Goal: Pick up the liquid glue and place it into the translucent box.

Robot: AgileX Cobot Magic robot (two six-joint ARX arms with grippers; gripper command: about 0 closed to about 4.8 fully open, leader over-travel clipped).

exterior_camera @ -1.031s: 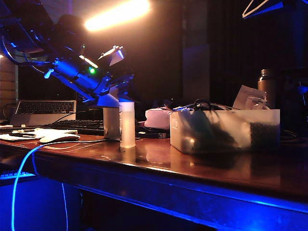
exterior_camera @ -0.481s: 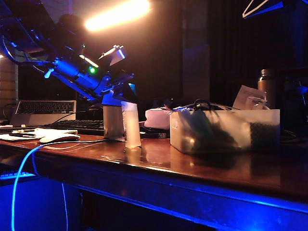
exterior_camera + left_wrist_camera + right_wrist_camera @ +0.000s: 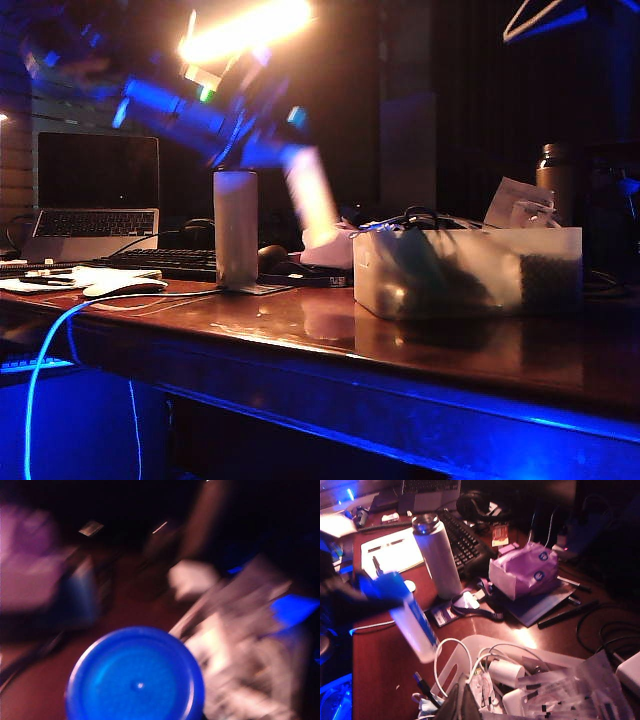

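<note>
The liquid glue (image 3: 310,200), a whitish tube with a blue cap (image 3: 135,675), hangs tilted in the air, clear of the table, between the flask and the translucent box (image 3: 467,270). My left gripper (image 3: 275,150) is shut on its upper end; the arm is blurred by motion. In the right wrist view the glue (image 3: 412,625) slants beside the box's rim (image 3: 465,650), with the left gripper (image 3: 380,592) at its cap. My right gripper (image 3: 468,705) hovers over the box of cables and papers, its dark fingers pressed together with nothing between them.
A tall pale flask (image 3: 236,228) stands left of the glue. Behind it are a keyboard (image 3: 160,262) and a laptop (image 3: 95,200). A pinkish-white pack (image 3: 525,575) lies beyond the box. A dark bottle (image 3: 553,180) stands at the back right. A blue cable (image 3: 45,350) hangs off the table's front.
The left gripper closed on the glue, lifted it off the table and swung it up and to the right toward the box; the tube now hangs tilted.
</note>
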